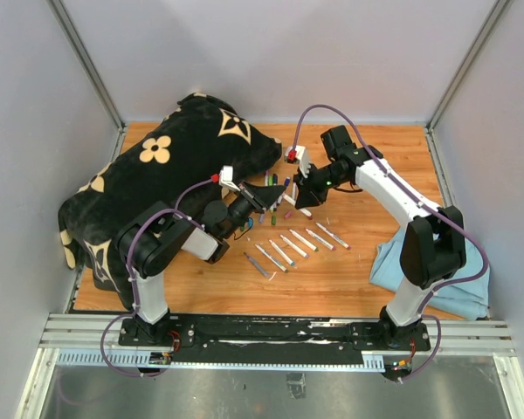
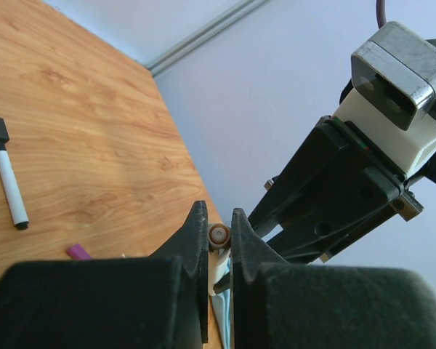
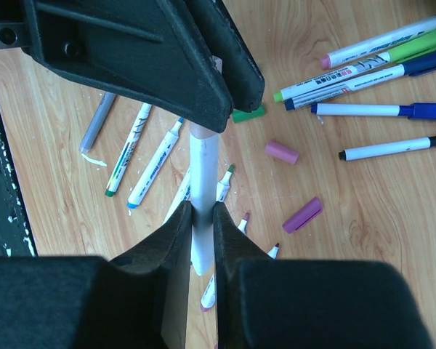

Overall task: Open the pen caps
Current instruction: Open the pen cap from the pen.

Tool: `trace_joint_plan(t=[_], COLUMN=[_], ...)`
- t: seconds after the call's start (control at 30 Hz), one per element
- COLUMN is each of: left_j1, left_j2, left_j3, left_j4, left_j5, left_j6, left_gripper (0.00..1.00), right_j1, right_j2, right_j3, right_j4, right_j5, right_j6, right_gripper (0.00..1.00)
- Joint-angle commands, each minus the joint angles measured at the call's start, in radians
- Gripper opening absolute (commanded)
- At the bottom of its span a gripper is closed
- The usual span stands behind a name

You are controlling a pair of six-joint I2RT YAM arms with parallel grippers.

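Clamping the white barrel [image 3: 203, 156] with the right tool [image 3: 202, 211], pinching its pen cap [image 2: 219, 235] in the closed left tool [image 2: 218, 218], just above the marker row [image 1: 293, 245]: opposed grips, ready for pulling apart.

Bright, even white light from above fills the overhead view. The pale walls [image 1: 271, 52] bounce it around, so shadows stay faint. The black blanket [image 1: 183, 166] swallows detail and reads almost flat. There's a mild sheen on the aluminium rail [image 1: 79, 336], no hard glare, and straight edges bow slightly toward the corners.

In the left wrist view, the left fingers [image 2: 195, 254] loom soft and blurred, the wooden table [image 2: 80, 131] shows crisp grain, and a highlight glints off the silver camera housing [image 2: 396, 62].

In the right wrist view, the right fingers [image 3: 180, 247] are out of focus. The white marker barrel [image 3: 203, 160] between them is sharp, and a purple cap [image 3: 282, 151] throws a short, soft shadow.
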Motion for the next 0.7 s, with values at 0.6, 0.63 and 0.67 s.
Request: trace_joint_plan(t=[0.6, 0.63, 0.67], left_j1=[0.003, 0.003, 0.003], left_j2=[-0.195, -0.203, -0.21], left_j3=[-0.213, -0.215, -0.22], left_j4=[0.266, 0.265, 0.265], left_j5=[0.067, 0.064, 0.062], left_j6=[-0.022, -0.022, -0.021], left_gripper=[0.0, 0.0, 0.0], right_j1=[0.141, 0.153, 0.161], right_j2=[-0.097, -0.095, -0.094], right_j3=[-0.096, -0.096, -0.096], right_j4=[0.069, 0.075, 0.078], right_j5=[-0.079, -0.059, -0.048], right_j6=[0.043, 0.05, 0.053], right_gripper=[0.65, 0.65, 0.63])
